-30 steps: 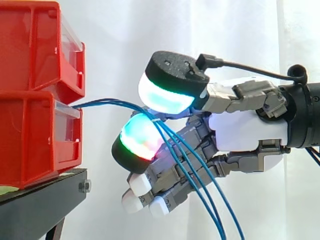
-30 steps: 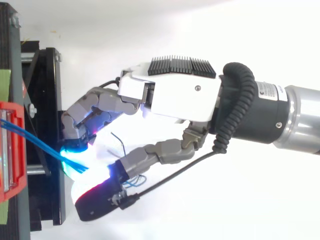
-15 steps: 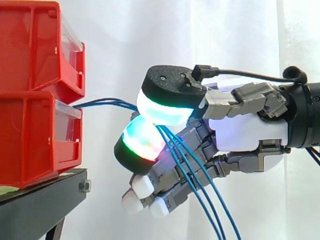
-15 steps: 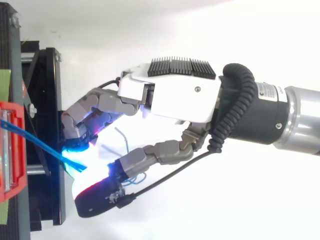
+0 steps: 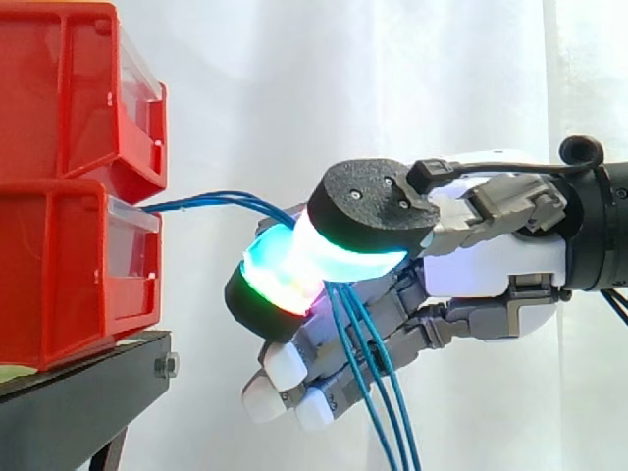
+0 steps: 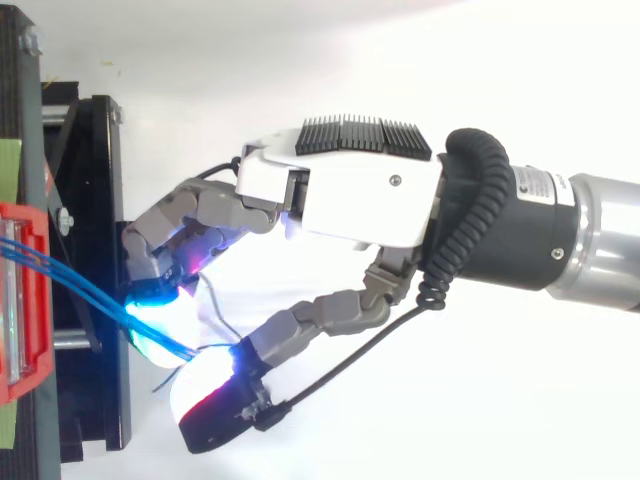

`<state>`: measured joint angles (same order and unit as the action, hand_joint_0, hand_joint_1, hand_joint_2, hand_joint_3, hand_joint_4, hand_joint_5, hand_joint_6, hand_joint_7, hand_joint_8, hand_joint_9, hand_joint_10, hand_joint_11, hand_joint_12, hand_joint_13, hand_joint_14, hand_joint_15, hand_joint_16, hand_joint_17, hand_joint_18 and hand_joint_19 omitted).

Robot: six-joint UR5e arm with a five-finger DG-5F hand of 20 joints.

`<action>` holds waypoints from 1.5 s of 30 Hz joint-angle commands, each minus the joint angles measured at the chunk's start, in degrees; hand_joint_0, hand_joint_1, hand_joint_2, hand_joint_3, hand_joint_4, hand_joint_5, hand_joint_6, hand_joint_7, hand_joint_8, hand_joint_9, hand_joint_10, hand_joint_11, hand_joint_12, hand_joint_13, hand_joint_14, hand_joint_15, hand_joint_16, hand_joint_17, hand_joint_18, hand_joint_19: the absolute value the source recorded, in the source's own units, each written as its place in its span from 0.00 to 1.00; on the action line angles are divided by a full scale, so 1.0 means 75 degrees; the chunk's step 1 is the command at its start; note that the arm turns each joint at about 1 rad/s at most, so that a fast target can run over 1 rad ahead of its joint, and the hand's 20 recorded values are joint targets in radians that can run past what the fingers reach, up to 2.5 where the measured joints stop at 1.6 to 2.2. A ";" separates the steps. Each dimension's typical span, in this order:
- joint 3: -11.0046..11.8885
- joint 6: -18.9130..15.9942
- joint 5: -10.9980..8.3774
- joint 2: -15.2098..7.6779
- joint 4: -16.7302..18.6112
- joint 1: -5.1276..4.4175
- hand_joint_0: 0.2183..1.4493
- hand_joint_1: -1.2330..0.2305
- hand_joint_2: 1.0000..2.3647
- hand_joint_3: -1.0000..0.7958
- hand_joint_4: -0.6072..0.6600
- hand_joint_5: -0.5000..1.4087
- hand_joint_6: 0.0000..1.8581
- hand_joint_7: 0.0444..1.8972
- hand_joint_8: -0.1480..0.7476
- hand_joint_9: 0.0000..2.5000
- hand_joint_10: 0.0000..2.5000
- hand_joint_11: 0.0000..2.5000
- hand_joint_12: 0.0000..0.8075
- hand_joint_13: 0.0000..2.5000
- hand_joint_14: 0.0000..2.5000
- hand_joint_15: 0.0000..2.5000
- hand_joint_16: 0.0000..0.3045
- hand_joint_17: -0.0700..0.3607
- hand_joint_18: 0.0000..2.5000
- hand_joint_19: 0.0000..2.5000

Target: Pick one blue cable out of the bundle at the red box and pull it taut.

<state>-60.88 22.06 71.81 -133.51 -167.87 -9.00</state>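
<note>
My hand rt of red bins, thumb & finger pads pinched on blue cables, ends hanging down

The side camera sits close, level with the red bins at its left edge, facing the white curtain; the arm enters from the right. The top camera looks down, also close. Both share the bins' front, the blue cables and the hand.
</note>
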 commanded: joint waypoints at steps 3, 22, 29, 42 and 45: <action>0.0009 0.0000 0.0000 0.0000 0.0000 0.0005 0.21 0.22 0.00 0.28 0.48 0.21 0.50 0.52 0.50 0.38 0.00 0.21 0.47 0.29 0.00 0.13 0.15 0.41 0.27 0.12; -0.0003 0.0000 0.0000 0.0000 0.0000 -0.0018 0.31 0.33 0.01 0.41 0.55 0.20 0.50 0.54 0.57 0.38 0.00 0.23 0.51 0.27 0.00 0.13 0.17 0.44 0.25 0.14; -0.0003 0.0000 0.0000 0.0000 0.0000 -0.0007 0.43 0.23 0.01 0.41 0.48 0.19 0.51 0.67 0.56 0.36 0.00 0.24 0.47 0.27 0.00 0.13 0.15 0.41 0.25 0.13; -0.0003 -0.0023 0.0000 0.0000 0.0000 -0.0018 0.34 0.15 0.00 0.28 0.35 0.19 0.51 0.51 0.36 0.34 0.00 0.20 0.41 0.25 0.00 0.12 0.13 0.37 0.23 0.11; 0.0009 -0.0035 0.0000 0.0000 0.0000 -0.0018 0.25 0.15 0.00 0.28 0.36 0.20 0.51 0.50 0.37 0.35 0.00 0.20 0.42 0.26 0.00 0.12 0.14 0.38 0.24 0.11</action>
<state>-60.86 21.90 71.81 -133.51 -167.87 -9.14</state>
